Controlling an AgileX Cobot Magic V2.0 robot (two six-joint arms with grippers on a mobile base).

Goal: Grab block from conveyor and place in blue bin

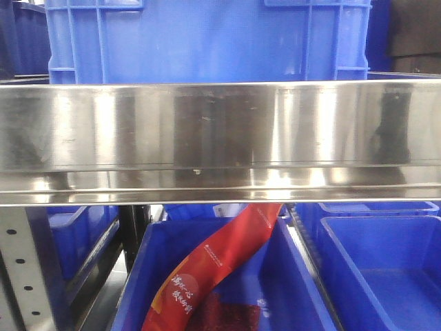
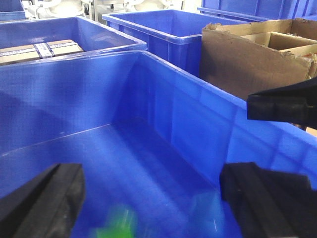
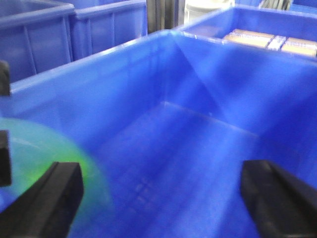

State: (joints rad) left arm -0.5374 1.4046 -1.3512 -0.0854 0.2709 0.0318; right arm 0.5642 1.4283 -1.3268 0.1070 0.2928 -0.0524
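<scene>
Both wrist views look down into a blue bin (image 2: 173,109) (image 3: 99,94). My left gripper (image 2: 151,191) hangs open above its floor with nothing between the fingers. A blurred green block (image 2: 118,223) shows low in that view, below and between the jaws, apart from both. My right gripper (image 3: 161,178) is also open and empty over the same kind of bin. A smeared green patch (image 3: 42,148), probably the block, lies behind its left finger. The conveyor is out of view. Neither gripper shows in the front view.
A torn cardboard box (image 2: 247,54) stands right of the bin. Neighbouring blue bins hold taped brown packs (image 2: 44,49) (image 3: 267,42). In the front view a polished steel rail (image 1: 220,138) crosses the frame. A red bag (image 1: 207,276) hangs into a blue bin (image 1: 296,289) below it.
</scene>
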